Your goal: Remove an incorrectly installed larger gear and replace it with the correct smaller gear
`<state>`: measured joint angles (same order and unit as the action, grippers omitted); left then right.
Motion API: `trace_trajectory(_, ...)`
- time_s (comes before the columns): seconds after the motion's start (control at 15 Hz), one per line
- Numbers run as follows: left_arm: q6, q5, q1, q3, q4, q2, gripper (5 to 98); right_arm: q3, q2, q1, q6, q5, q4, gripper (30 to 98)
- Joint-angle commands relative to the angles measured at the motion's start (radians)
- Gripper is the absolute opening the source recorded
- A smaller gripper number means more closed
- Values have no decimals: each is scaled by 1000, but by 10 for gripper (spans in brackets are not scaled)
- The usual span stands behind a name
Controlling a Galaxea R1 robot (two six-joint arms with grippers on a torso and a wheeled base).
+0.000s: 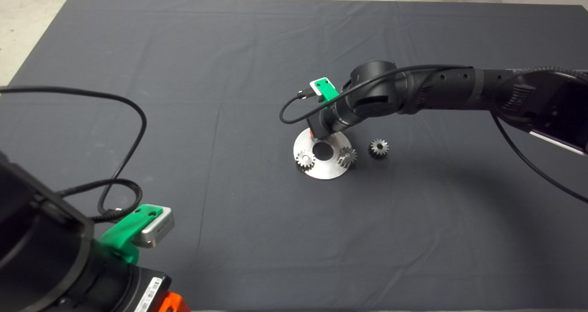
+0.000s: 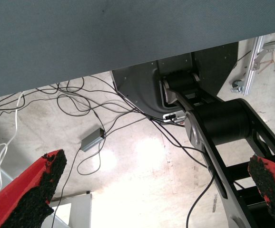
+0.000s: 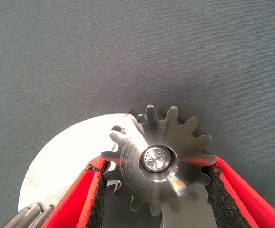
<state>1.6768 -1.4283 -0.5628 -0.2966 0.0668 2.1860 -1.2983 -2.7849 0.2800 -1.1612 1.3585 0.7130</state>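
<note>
In the right wrist view the larger gear (image 3: 159, 159), steel with coarse teeth, sits on a shiny pin at the rim of a round silver plate (image 3: 66, 161). My right gripper (image 3: 157, 165) is shut on it, one black pad against the teeth on each side. From above, the right gripper (image 1: 318, 135) stands over the far edge of the plate (image 1: 328, 170) and hides that gear. A loose smaller gear (image 1: 378, 148) lies on the mat just right of the plate. My left gripper (image 2: 159, 161) is parked open at the lower left.
Two small gears (image 1: 305, 159) (image 1: 347, 156) stand on the plate beside its dark centre hole (image 1: 323, 151). The right arm's black cable (image 1: 294, 114) loops left of its wrist. The left wrist view shows floor, cables and the robot's base.
</note>
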Motion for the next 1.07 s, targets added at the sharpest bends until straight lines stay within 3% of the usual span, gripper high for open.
trace_trajectory(0.0, 0, 0, -5, 19, 16, -2, 982, 1, 0, 24, -5, 14, 29, 498)
trace_trajectory(1.0, 0, 0, -5, 19, 16, -2, 982, 45, 1, 39, -11, 28, 25, 468)
